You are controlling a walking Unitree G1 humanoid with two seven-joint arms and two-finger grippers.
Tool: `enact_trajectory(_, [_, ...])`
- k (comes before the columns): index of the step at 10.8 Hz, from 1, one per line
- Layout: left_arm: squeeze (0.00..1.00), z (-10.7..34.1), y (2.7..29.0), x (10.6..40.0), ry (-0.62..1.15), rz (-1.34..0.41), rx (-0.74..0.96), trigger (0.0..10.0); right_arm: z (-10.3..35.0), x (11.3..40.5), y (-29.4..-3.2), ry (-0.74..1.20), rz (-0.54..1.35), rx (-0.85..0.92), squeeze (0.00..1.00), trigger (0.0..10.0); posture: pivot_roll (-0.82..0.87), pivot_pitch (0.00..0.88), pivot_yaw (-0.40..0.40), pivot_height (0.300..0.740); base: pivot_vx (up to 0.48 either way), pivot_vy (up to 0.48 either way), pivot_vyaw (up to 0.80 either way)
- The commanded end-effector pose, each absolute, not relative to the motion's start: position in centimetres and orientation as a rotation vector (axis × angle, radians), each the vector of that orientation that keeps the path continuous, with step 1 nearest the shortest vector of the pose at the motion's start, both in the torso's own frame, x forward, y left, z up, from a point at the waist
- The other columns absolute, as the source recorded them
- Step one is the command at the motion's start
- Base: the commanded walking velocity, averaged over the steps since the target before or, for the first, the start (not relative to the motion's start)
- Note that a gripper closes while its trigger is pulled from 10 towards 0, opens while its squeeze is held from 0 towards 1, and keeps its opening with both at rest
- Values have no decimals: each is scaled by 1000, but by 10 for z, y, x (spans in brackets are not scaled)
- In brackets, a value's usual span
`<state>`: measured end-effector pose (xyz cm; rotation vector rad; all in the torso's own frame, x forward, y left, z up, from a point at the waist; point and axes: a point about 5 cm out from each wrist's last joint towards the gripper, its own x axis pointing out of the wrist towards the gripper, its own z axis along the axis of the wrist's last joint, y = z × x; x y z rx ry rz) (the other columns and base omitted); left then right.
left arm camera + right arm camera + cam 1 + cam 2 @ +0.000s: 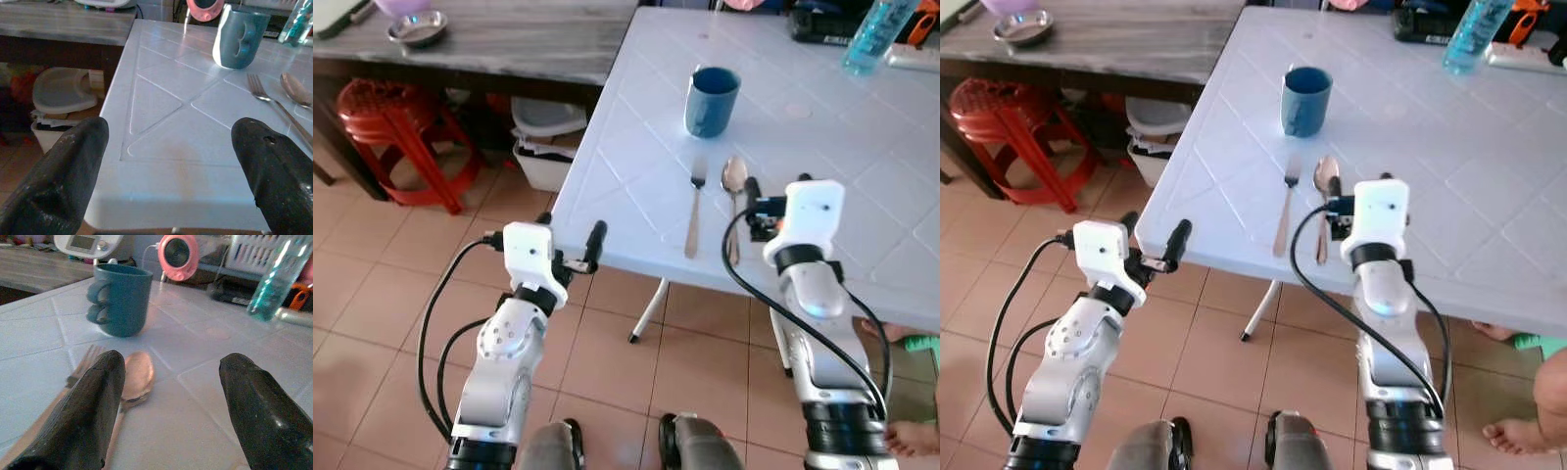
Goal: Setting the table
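A dark blue mug (712, 100) stands on the white plastic table (822, 147). In front of it, a fork (695, 211) and a spoon (733, 191) lie side by side, handles toward me. My right gripper (778, 186) hovers open just above the table, right of the spoon (137, 374), with nothing between its fingers. My left gripper (571, 230) is open and empty at the table's near left corner (161, 166), level with its edge. In the left wrist view the mug (239, 36) and fork (266, 95) lie beyond the fingers.
A dark wooden table (509, 44) with a metal bowl (418, 27) stands at the back left. Beneath it are a red stool (396, 117) and a white bin (546, 142). A clear blue bottle (876, 34) stands at the table's far side. A person's foot (913, 441) rests at the lower right.
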<state>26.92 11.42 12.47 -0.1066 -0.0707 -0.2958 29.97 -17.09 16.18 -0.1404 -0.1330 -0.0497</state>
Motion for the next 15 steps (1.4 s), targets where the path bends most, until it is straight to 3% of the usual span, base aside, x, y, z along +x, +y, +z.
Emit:
enact_trajectory(1, [0, 125, 119, 267, -70, -272, -89, 10000, 163, 304, -167, -131, -18, -100, 1000, 10000, -67, 197, 32, 740, 0, 0, 0])
enact_trajectory(2, [0, 124, 120, 265, -66, -272, -86, 10000, 166, 310, -163, -127, -11, -103, 1000, 10000, -63, 210, 35, 740, 0, 0, 0])
enact_trajectory(3, [0, 124, 120, 264, -63, -275, -83, 10000, 171, 319, -155, -119, 10, -64, 647, 10000, -58, 221, 36, 740, 0, 0, 0])
enact_trajectory(4, [0, 124, 120, 263, -61, -277, -82, 10000, 177, 321, -149, -141, 36, -64, 110, 10000, -55, 226, 35, 740, 0, 0, 0])
enact_trajectory(5, [0, 125, 119, 263, -59, -278, -82, 10000, 179, 323, -144, -140, 63, -59, 0, 10000, -50, 235, 32, 740, 0, 0, 0])
enact_trajectory(9, [0, 122, 116, 258, -39, -293, -88, 10000, 176, 327, -116, -77, 175, 7, 0, 10000, -56, 254, 30, 740, 0, 0, 0])
enact_trajectory(15, [0, 120, 116, 254, -21, -309, -86, 10000, 163, 336, -115, 66, 114, 86, 0, 10000, -52, 277, 27, 740, 0, 0, 0])
